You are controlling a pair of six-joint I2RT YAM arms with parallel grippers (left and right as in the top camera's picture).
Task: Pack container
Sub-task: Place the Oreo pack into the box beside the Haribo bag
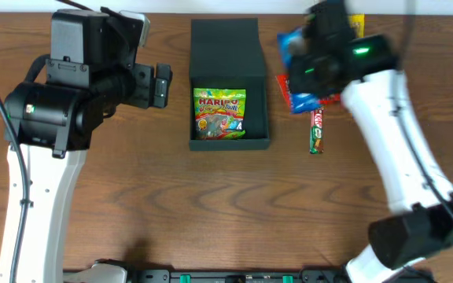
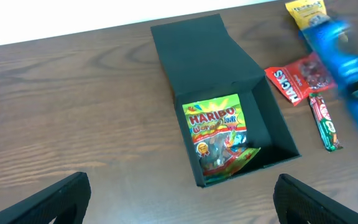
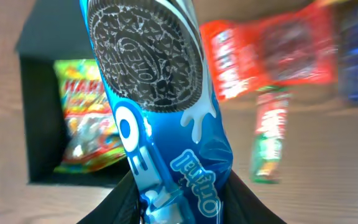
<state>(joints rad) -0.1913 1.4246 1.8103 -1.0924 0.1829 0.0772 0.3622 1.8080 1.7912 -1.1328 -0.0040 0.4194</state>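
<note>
Oreo packet (image 3: 160,124) clamped in right gripper (image 3: 178,202), hanging just right of container (image 1: 225,51). Container mid-table, flap open, Haribo bag (image 1: 219,115) inside. Carry left, centre over opening, lower flat beside bag, then release. Left gripper (image 2: 179,193) fingers apart, idle.

Lighting is even, diffuse and moderately bright in all 3 views. Shadows on the table (image 1: 148,196) are faint and soft-edged.

Overhead view: the right arm (image 1: 333,59) at 1 o'clock is smeared.

Left wrist view: the Oreo packet (image 2: 347,68) at 3 o'clock is streaked by blur. The strip at 12 o'clock is blown out to white. The Haribo bag (image 2: 219,140) carries small glare patches.

Right wrist view: the Oreo packet is sharp at center. The red wrapper (image 3: 272,56) at 2 o'clock is out of focus.
</note>
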